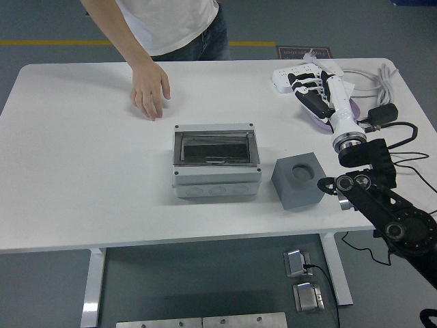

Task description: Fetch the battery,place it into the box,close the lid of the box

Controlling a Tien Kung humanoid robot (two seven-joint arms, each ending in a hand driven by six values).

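Observation:
The grey box (216,164) stands at the table's middle with its dark see-through lid (215,148) lying flat and shut. I cannot make out the battery through the lid. My right hand (311,89) is off to the right rear, well away from the box, above the purple tray (317,121). Its fingers are stretched and relaxed and hold nothing. A person stands at the far side and rests one hand (150,92) flat on the table, left of and behind the box.
A grey block (298,180) with a round recess stands just right of the box. A white power strip (306,71), white cable (386,75) and black adapter (382,114) lie at the back right. Black cables trail off the right edge.

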